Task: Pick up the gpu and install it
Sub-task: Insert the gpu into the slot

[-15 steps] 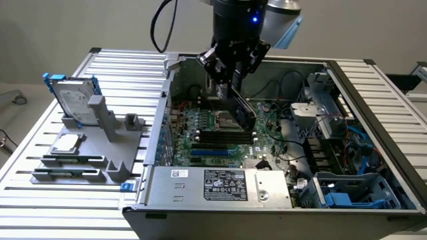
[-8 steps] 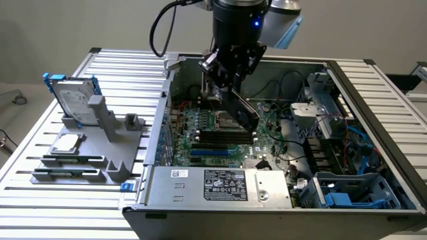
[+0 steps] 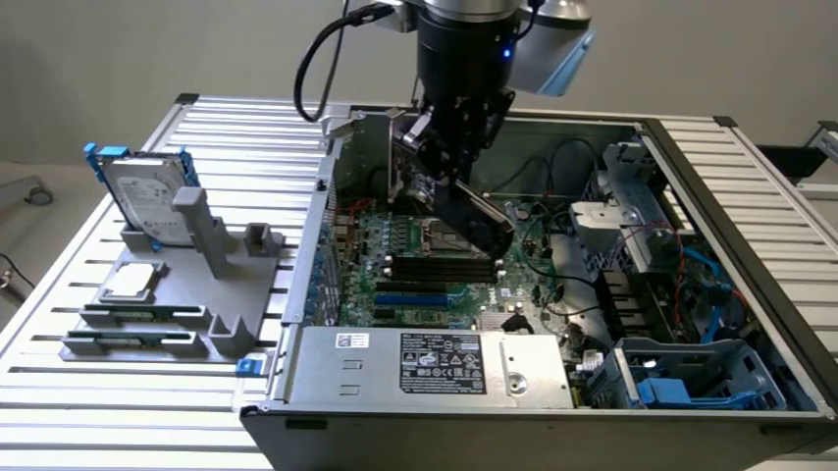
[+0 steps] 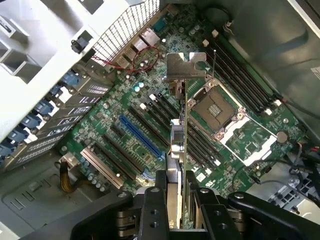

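— Where do we see the arm point(image 3: 465, 49)?

— It comes straight down from above into the open computer case point(image 3: 419, 363) on the tabletop point(image 3: 235, 123), wrist vertical, gripper point(image 3: 445, 167) pointing down at the motherboard point(image 3: 433, 265).

— And the gripper?

— We see it clenched on the gpu point(image 3: 474, 218). In the wrist view the fingers point(image 4: 152, 210) pinch the card point(image 4: 181, 135) edge-on from both sides.

— How does the card sit?

— Tilted in the exterior view, black shroud showing. Its silver bracket point(image 4: 185, 65) is at the end far from the gripper point(image 4: 179, 200), over the board between the rear ports and the CPU socket point(image 4: 217, 110). We cannot tell whether it touches the board.
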You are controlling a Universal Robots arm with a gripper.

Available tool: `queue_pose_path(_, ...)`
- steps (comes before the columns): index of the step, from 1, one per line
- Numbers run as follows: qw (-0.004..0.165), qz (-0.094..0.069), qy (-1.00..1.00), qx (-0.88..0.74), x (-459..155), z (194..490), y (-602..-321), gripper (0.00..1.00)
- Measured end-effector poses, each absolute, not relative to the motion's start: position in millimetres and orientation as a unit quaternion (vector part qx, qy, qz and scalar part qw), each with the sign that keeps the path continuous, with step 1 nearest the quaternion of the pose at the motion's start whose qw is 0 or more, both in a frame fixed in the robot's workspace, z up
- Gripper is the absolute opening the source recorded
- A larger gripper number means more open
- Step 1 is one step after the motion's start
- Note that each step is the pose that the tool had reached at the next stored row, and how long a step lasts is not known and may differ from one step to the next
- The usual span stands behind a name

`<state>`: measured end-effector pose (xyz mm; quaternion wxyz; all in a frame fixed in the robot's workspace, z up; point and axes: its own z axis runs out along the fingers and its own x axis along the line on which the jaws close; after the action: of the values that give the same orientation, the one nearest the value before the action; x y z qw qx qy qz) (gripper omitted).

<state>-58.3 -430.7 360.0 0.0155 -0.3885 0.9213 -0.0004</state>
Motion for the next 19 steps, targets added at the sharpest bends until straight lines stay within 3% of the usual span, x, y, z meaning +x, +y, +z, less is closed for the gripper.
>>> queue_pose_path(19, 0.015, 0.002, 0.841, -0.541, -58.3, 349.7, -430.7, 0.26)
